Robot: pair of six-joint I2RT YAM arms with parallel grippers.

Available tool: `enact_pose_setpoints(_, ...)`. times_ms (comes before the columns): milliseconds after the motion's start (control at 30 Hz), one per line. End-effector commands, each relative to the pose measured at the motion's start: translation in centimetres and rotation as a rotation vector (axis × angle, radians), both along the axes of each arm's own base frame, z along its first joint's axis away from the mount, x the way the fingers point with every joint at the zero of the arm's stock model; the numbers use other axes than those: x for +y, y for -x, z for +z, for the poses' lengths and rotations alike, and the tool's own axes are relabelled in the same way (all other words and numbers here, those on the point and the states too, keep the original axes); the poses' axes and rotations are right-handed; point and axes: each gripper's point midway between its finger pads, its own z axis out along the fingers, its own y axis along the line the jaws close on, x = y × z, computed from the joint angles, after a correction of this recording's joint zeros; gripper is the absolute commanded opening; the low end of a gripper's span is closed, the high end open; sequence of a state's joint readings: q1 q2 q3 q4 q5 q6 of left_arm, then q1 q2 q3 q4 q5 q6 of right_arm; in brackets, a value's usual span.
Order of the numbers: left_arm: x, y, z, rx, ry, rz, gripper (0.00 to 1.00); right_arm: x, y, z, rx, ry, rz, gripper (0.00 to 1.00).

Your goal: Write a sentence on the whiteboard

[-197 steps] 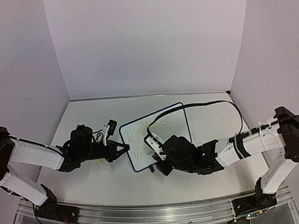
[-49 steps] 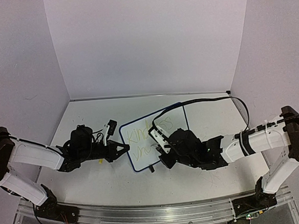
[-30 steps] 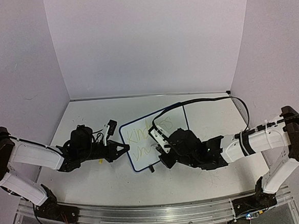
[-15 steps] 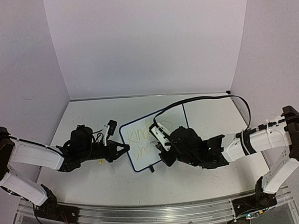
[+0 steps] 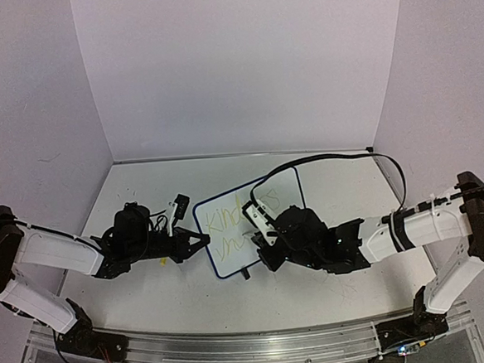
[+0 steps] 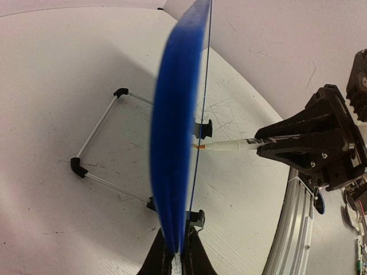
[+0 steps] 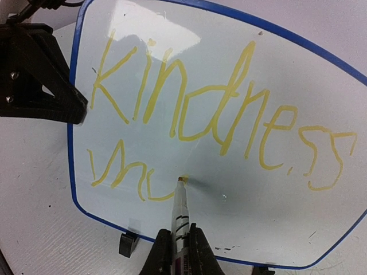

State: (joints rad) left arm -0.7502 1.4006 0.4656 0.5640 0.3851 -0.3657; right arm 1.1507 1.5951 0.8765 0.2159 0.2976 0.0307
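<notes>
Whiteboard (image 7: 258, 200): glossy white face, dark-blue frame, pale glare patch near top. Sentence (image 7: 238, 94): yellow-green strokes, two lines. Marker (image 7: 180, 215): white barrel, thin black bands, yellow-orange tip. Left claw (image 6: 176, 255), right claw (image 7: 175, 246): matte black. Stand (image 6: 94, 129): silver wire, black rubber feet. Counter (image 6: 57, 143): off-white, fine grey scratches and dark specks. Arm links (image 5: 56, 251): white shells, black joints. Cable (image 5: 340, 156): black. Walls (image 5: 242, 65): pale lilac, plain. Rail (image 5: 237, 348): bare silver metal.
</notes>
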Motion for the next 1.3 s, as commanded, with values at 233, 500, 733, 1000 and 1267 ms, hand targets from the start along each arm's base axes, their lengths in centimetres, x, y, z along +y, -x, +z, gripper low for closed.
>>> enact_pose_setpoints(233,1.0,-0.4,-1.4,0.004,-0.078,0.043,0.00,-1.0,1.2,-3.2,0.066,0.048,0.001,0.00)
enact_pose_setpoints(500,1.1,-0.4,-1.5,0.006,-0.079,0.045,0.00,-1.2,1.7,4.9,-0.048,-0.143,0.057,0.00)
enact_pose_setpoints(733,1.0,-0.5,-1.2,-0.002,-0.076,0.046,0.00,-0.3,0.4,4.0,-0.025,-0.120,0.066,0.00)
enact_pose_setpoints(1000,1.1,-0.4,-1.3,0.002,-0.080,0.047,0.00,-0.2,0.4,3.1,-0.043,-0.062,0.072,0.00)
enact_pose_setpoints(1267,1.0,-0.6,-1.1,-0.002,-0.079,0.050,0.00,-0.4,0.1,2.8,-0.046,-0.069,0.041,0.00)
